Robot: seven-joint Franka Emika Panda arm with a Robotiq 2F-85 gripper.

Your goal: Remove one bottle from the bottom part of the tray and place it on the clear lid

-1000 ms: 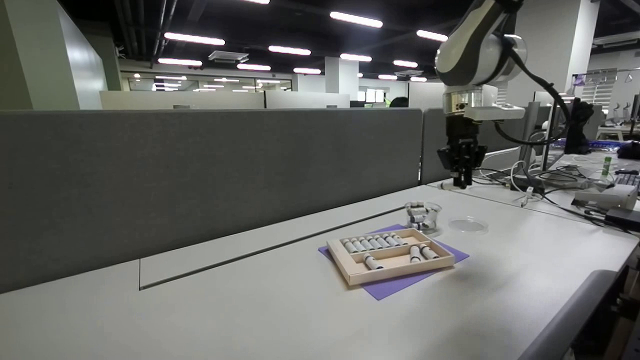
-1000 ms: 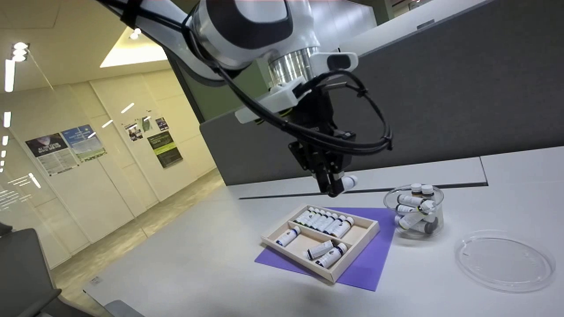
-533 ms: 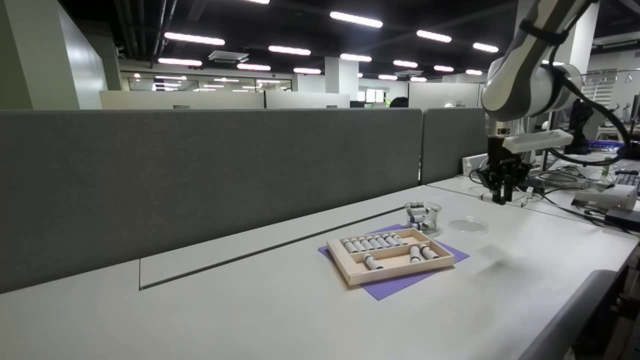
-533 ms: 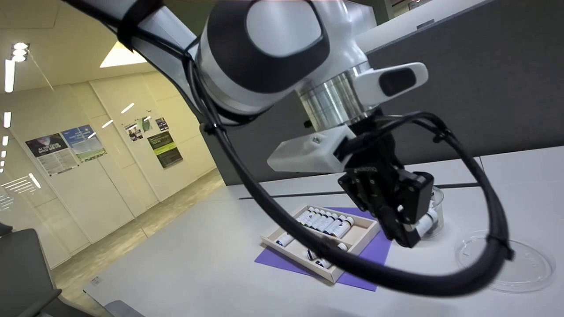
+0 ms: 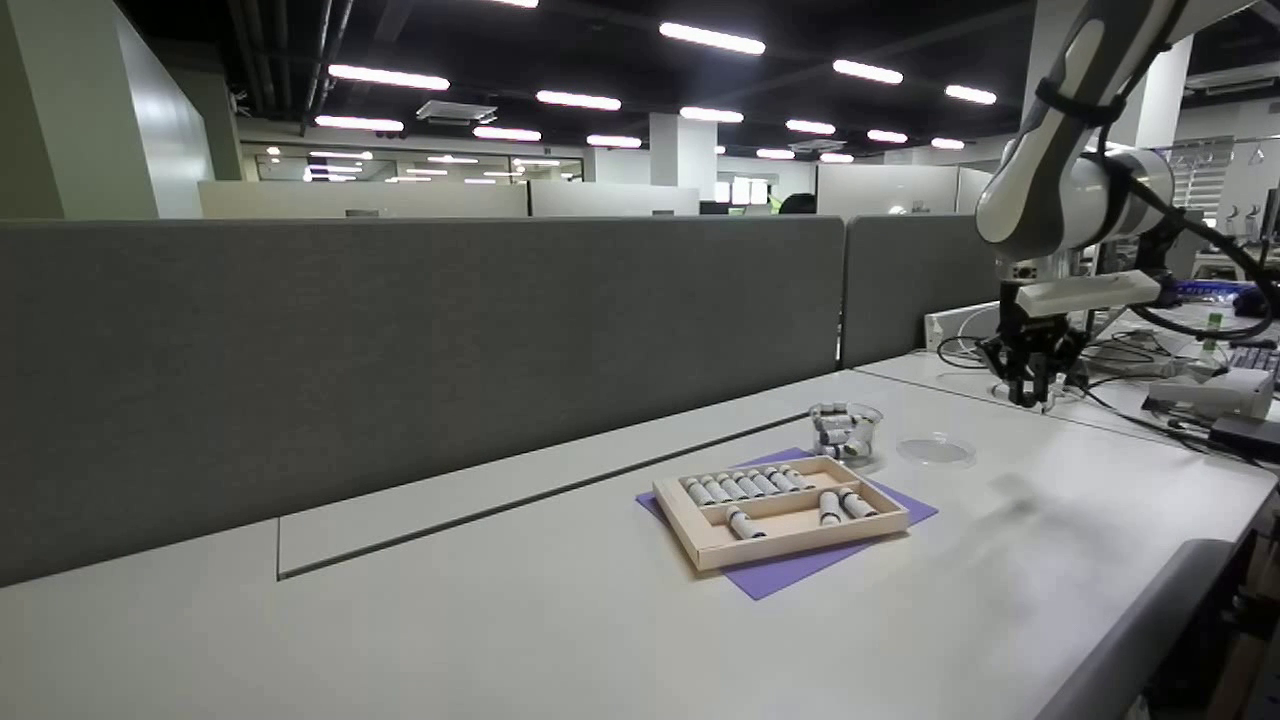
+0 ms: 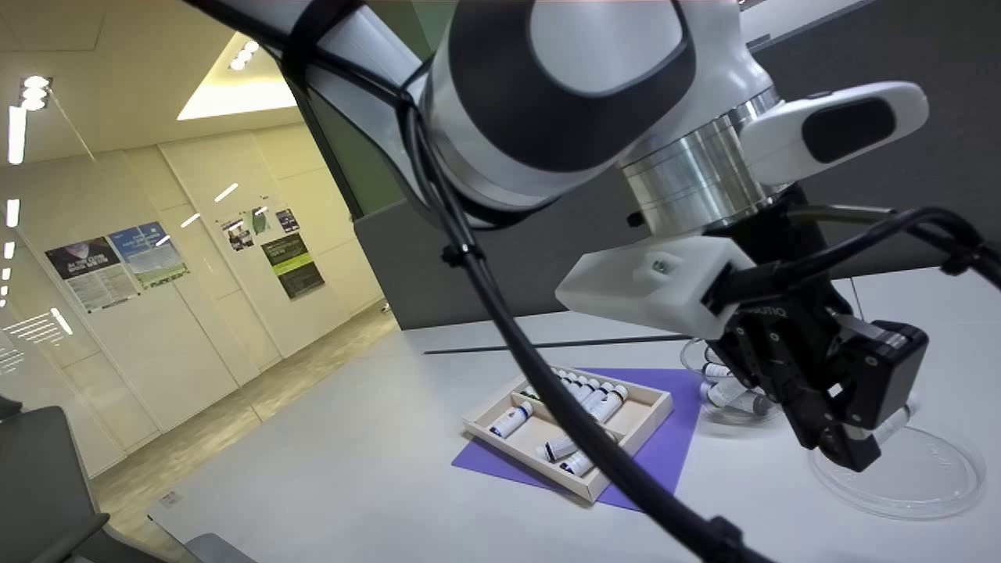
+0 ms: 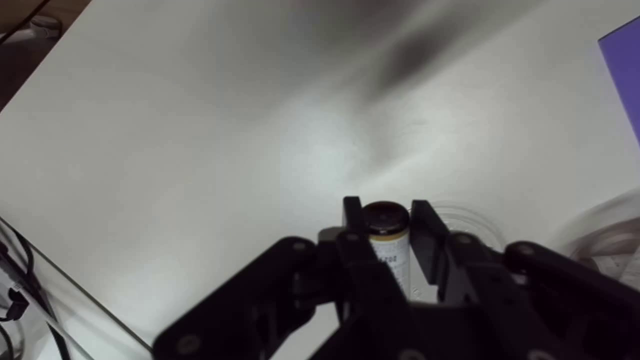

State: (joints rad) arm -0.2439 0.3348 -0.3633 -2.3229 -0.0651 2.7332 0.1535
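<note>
Gripper (image 7: 385, 212) has swung away from the tray (image 6: 532, 464) toward the edge of the desk (image 5: 450, 620) by the cables (image 7: 42, 311) | pinching one bottle (image 7: 395, 257), aloft near the clear lid (image 6: 931, 481) | removal looks done to me; setting down remains.

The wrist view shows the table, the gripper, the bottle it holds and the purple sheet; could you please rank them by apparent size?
1. Table
2. Gripper
Then bottle and purple sheet, unranked: their visible areas look close, and the frame cuts off the sheet.
</note>
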